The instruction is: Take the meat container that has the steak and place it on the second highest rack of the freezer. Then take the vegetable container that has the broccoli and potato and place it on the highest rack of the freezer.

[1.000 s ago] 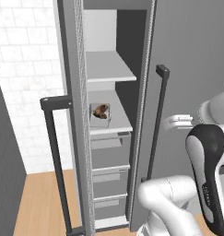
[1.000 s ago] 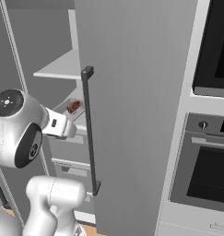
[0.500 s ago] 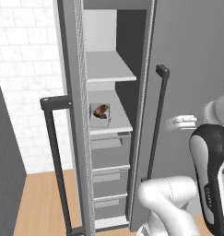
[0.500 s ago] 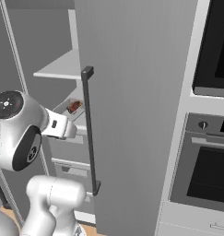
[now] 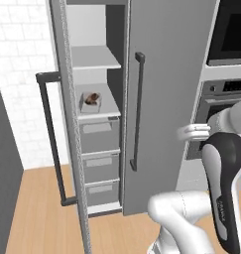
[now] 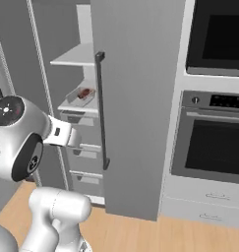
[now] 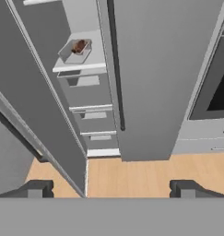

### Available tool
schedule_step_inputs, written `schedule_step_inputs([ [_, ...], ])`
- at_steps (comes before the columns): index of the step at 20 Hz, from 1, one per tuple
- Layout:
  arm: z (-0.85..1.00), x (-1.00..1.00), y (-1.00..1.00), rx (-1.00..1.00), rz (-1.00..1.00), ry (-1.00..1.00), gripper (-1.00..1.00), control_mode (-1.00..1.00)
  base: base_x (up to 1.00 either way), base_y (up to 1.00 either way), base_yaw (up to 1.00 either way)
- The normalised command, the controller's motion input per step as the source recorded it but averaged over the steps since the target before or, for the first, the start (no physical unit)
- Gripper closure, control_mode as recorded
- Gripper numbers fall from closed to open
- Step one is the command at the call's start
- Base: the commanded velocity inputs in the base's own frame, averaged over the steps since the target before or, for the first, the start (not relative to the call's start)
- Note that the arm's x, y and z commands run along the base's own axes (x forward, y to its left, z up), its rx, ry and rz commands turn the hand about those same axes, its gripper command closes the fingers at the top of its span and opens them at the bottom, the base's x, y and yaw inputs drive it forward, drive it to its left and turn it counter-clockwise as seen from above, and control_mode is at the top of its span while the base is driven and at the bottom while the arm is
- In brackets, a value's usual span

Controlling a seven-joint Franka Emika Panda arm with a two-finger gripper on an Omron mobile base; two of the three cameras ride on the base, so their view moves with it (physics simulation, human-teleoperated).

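Observation:
The freezer [image 5: 94,30] stands open. The meat container [image 5: 90,100] with the steak [image 5: 93,96] rests on the second highest rack [image 5: 104,106]; it is also visible as the meat container [image 6: 81,94] and the meat container [image 7: 77,50]. Above it, the highest rack [image 5: 94,57] is bare. My gripper [image 7: 111,188] is open and holds nothing, well back from the freezer, with its fingertips [image 7: 39,188] spread wide. From the sides it appears as the gripper [image 5: 187,132] and the gripper [image 6: 77,141]. The vegetable container with the broccoli and potato is out of view.
The freezer's open door [image 5: 67,149] with a dark bar handle [image 5: 50,139] stands at the left. A closed grey door [image 5: 166,99] with its own handle [image 5: 137,111] is to the right, then the black oven column [image 6: 214,142]. Three grey drawers [image 5: 98,158] sit below the racks. Wood floor [image 7: 132,173] lies in front.
The whole picture has shifted: the base has backed away and to the right, so the freezer looks smaller and the oven column has come into the left view. The gripper stays open.

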Motion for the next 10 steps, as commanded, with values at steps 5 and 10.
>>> schedule_step_inputs([
  [5,0.00,0.00,0.00,0.00,0.00,0.00,-1.00,1.00,-0.93,-0.56,-0.38],
  [10,0.00,0.00,0.00,0.00,0.00,0.00,-1.00,1.00,-0.18,-0.79,-0.65],
])
